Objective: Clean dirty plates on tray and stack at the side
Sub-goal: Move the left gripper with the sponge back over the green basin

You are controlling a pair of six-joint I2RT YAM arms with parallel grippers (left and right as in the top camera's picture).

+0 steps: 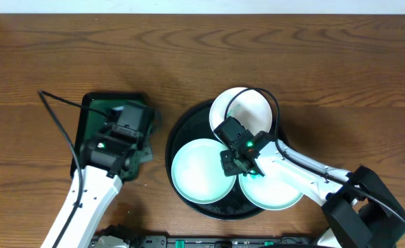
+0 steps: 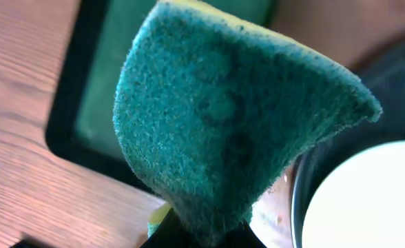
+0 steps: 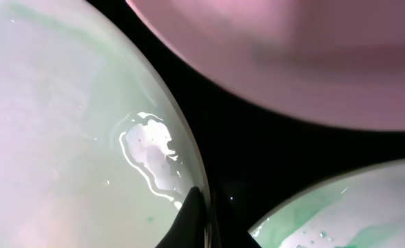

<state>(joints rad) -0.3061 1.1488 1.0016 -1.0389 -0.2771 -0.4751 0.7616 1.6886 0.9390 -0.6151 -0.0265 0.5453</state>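
- A wooden table (image 1: 326,62), seen from above, carries a large round black tray (image 1: 178,134) a little right of centre.
- Three round white plates sit on that tray, with dark tray floor showing between them.
- The far plate (image 1: 247,110) is at 1 o'clock on the tray, its outer edge riding over the raised rim. It looks plain and clean.
- The near-left plate (image 1: 195,172) is at 8 o'clock. It is tinted teal, and up close it shows pale green smears and a wet shine.
- The near-right plate (image 1: 278,193) is at 4 o'clock, partly under the right arm. It too has green streaks and droplets.
- The right gripper (image 3: 199,213) is near the tray's middle, over the dark gap between the three plates. Its fingers are pinched together on the near-left plate's edge.
- The left gripper (image 2: 201,240) is clamped on a sponge (image 2: 237,124) with a dark green scouring face and a yellow back. The sponge stands up and fills most of the left wrist view.
- The sponge is held above a small rectangular dark-green tray (image 1: 92,114). That tray lies at 9 o'clock from the black tray, near it but apart.
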